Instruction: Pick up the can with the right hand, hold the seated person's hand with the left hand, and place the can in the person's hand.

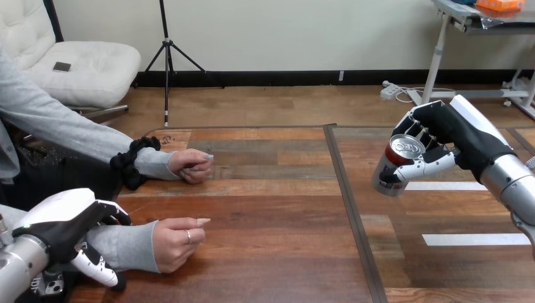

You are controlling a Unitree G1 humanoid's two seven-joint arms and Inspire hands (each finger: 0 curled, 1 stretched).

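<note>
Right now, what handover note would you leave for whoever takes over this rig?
Right hand: shut on the drink can, which is tilted over the right part of the table.
Left hand: still open round the forearm of the person's nearer hand, which rests on the table with its fingers curled.
Done: can picked up.
Left: hold the person's arm, carry the can across and place it in that hand, probably once it opens.

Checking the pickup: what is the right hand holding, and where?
The right hand grips the can round its upper side, just below the top.
</note>
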